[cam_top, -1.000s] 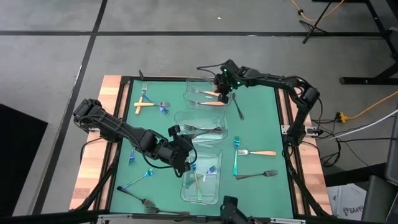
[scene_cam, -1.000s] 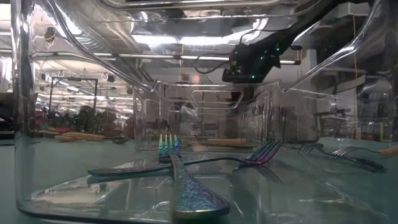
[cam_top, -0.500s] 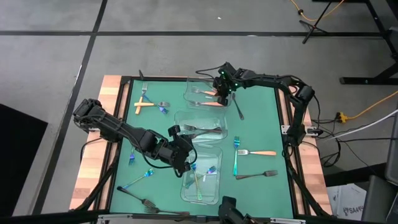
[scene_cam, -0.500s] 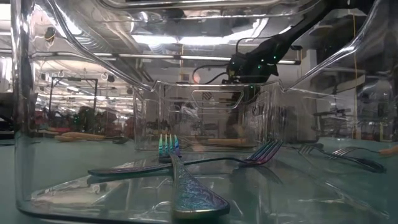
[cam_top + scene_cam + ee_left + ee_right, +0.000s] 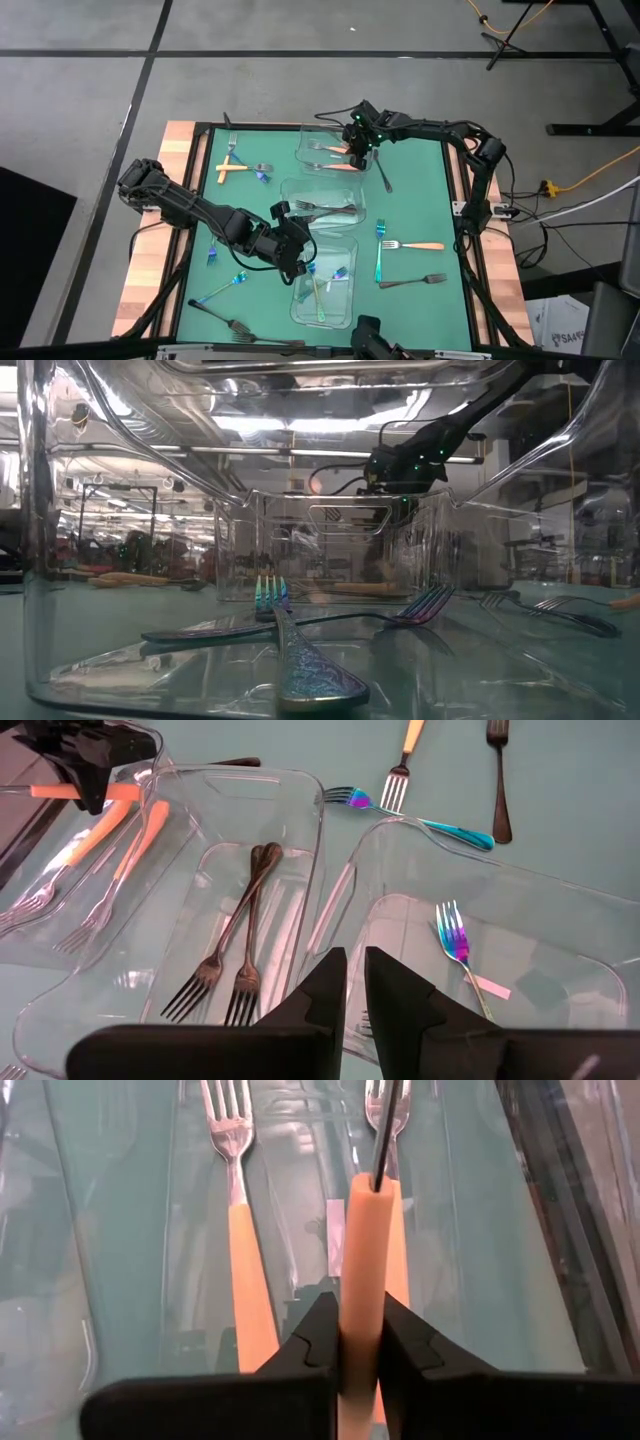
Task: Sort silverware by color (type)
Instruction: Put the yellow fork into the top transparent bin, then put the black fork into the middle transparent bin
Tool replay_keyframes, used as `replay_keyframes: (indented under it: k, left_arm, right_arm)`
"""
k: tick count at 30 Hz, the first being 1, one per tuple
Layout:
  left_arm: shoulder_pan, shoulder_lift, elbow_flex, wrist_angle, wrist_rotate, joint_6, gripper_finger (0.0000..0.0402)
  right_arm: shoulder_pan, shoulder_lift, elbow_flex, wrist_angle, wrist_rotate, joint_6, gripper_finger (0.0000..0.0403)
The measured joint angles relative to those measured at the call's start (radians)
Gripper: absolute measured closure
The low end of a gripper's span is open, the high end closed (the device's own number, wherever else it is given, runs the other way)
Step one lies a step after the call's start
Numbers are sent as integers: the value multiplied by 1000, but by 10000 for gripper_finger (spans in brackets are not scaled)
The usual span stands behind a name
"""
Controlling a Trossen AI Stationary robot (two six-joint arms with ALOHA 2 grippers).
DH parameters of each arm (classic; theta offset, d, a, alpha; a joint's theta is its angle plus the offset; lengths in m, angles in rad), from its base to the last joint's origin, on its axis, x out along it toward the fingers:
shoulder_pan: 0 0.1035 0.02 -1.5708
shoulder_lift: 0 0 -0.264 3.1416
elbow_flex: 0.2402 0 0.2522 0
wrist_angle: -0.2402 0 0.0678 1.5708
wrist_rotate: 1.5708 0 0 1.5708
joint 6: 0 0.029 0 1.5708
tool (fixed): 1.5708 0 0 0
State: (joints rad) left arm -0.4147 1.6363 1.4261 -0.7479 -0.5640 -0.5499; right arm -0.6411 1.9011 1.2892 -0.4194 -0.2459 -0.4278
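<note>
A: Where is the right gripper [image 5: 358, 1342]?
B: Over the far clear container [image 5: 318, 135], its fingers clamped on an orange-handled fork [image 5: 366, 1250] (two more lie in the container below).

A: And the left gripper [image 5: 355, 982]?
B: Nearly closed, holding nothing, between the middle container [image 5: 180, 840] with two dark forks [image 5: 235, 935] and the near container [image 5: 560, 920] with iridescent forks [image 5: 457, 938]. Other forks lie scattered on the green mat [image 5: 420, 200].

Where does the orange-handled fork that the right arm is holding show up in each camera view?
High view: orange-handled fork under the right gripper, above the far clear plastic container.
Low view: cannot tell it apart.
Left wrist view: held level at a far corner.
Right wrist view: between the jaws.
Shared landmark: that far container.
</note>
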Motion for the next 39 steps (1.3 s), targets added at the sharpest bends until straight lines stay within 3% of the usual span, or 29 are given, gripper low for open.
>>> replay_keyframes:
  k: [26, 35, 39]
  left_arm:
    - [0, 0, 0, 0, 0, 0, 368]
    - [0, 0, 0, 0, 0, 0, 368]
    - [0, 0, 0, 0, 0, 0, 368]
  right_arm:
    - [0, 1, 0, 1, 2, 0, 375]
    - [0, 1, 0, 2, 2, 0, 297]
    - [0, 1, 0, 3, 2, 0, 284]
